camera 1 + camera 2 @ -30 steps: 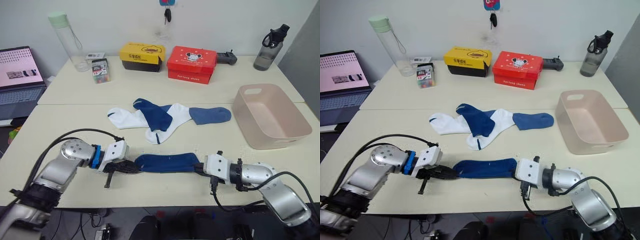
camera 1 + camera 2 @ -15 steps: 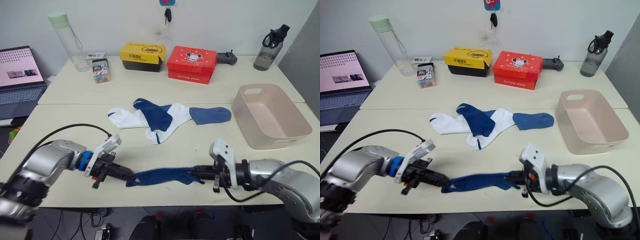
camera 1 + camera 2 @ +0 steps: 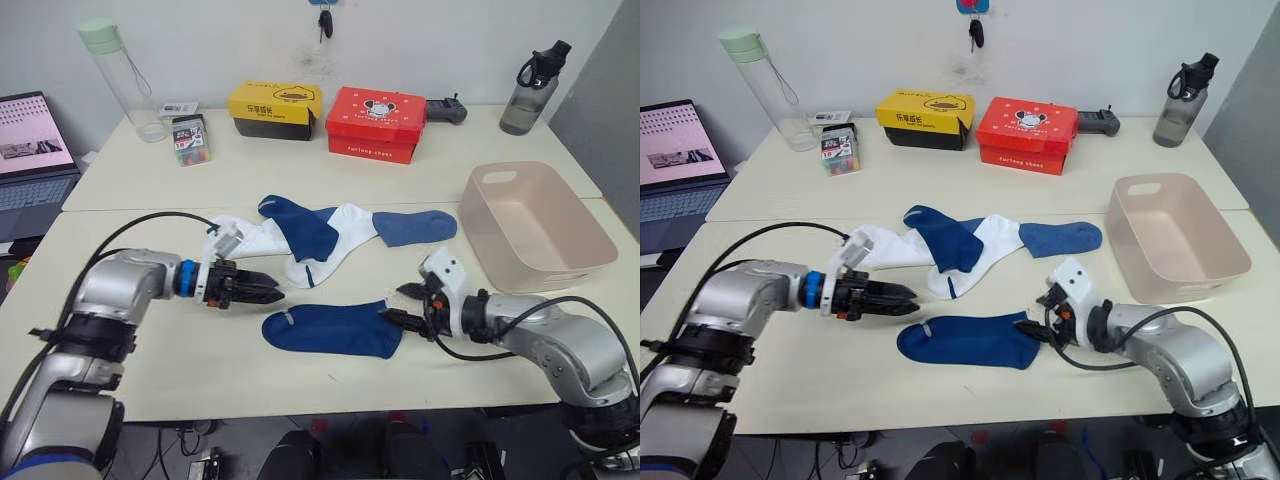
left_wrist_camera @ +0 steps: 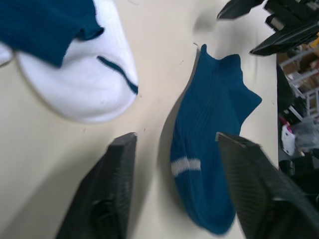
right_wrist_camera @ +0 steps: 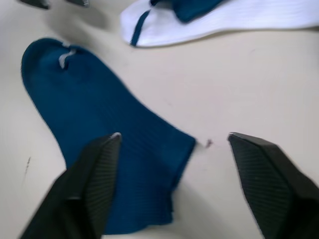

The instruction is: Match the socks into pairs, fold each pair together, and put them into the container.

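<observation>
Left eye view: one navy sock point(image 3: 330, 329) is seen flat on the worktop point(image 3: 150, 370) near the front edge, between both grippers, held by neither. A lighter stripe mark is visible near its toe; whether a 2nd sock is stacked underneath can't be told.

Left gripper point(image 3: 268, 293) is seen just off the sock's toe end, fingers apart, nothing clamped (confirmed in left wrist view: sock lies between the open fingers point(image 4: 107, 194) but apart from them). Right gripper point(image 3: 406, 305) is seen at the cuff end, fingers point(image 5: 89, 174) spread wide, one over the cuff edge, nothing gripped as far as can be told.

Rest of the socks are seen in a heap mid-worktop, unsorted: white sock point(image 3: 248, 237) at left, a second white sock point(image 3: 335, 250) with navy mark, another navy sock point(image 3: 300, 226) draped across both, medium blue sock point(image 3: 415, 228) at the right end of the heap. Only one medium blue is made out; the other may be hidden.

Container point(image 3: 590, 238) sits at the robot's right, close beside the heap, nothing seen inside.

Progress est.: early. No pair confirmed folded, nothing binned. Left to do: navy pair to be matched/folded, white pair to be pulled out from under the navy one, blue pair to be found, all 3 to be placed into the container.
</observation>
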